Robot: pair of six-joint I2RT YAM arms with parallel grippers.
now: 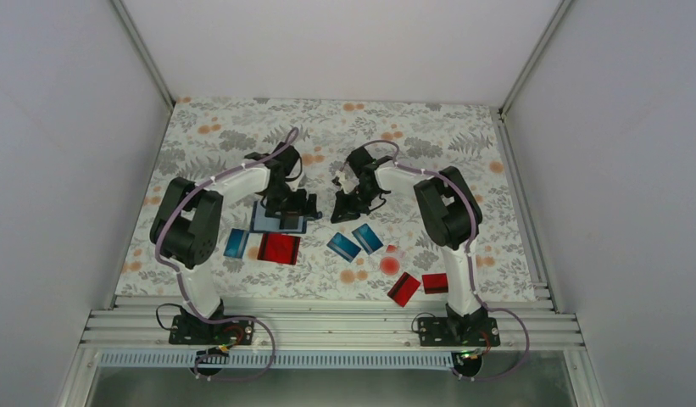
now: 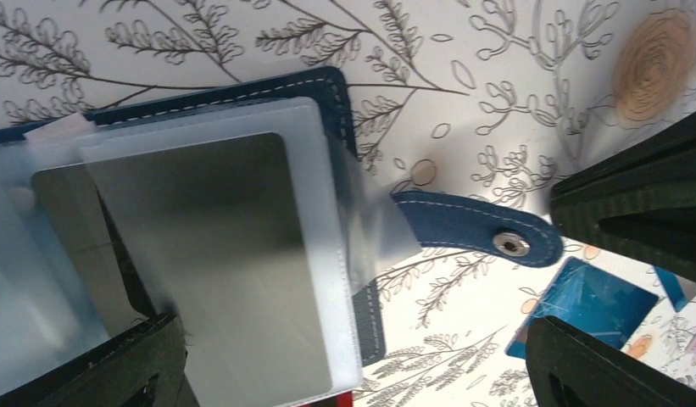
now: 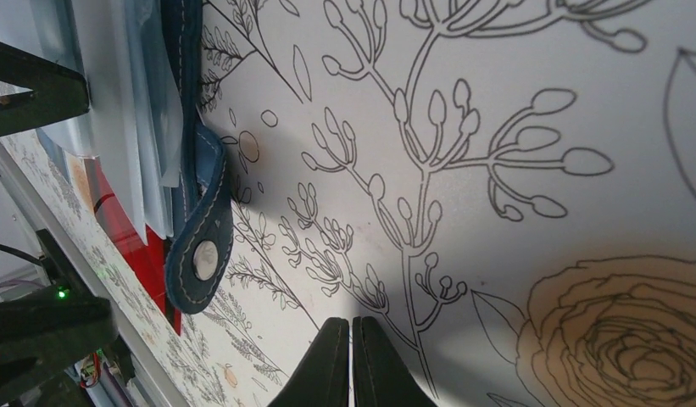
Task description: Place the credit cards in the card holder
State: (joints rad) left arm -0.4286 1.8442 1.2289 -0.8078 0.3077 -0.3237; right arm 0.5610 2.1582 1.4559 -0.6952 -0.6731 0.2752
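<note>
The card holder (image 1: 264,220) lies open on the floral cloth, its frosted sleeves up (image 2: 217,254) and its navy closure tab (image 2: 480,229) pointing right. My left gripper (image 1: 289,212) hangs low over it, open wide, one finger (image 2: 132,373) at the sleeves and the other (image 2: 598,365) beyond the tab. My right gripper (image 1: 340,212) is shut and empty, its tips (image 3: 351,365) close to bare cloth just right of the tab (image 3: 200,254). The credit cards lie loose in front: a blue (image 1: 236,243), two red (image 1: 279,248), two blue (image 1: 343,247) (image 1: 367,238), two red (image 1: 403,288) (image 1: 435,283).
A small clear piece with a red dot (image 1: 390,261) lies among the right-hand cards. White walls enclose the cloth on three sides. An aluminium rail (image 1: 327,326) runs along the near edge, behind the arm bases.
</note>
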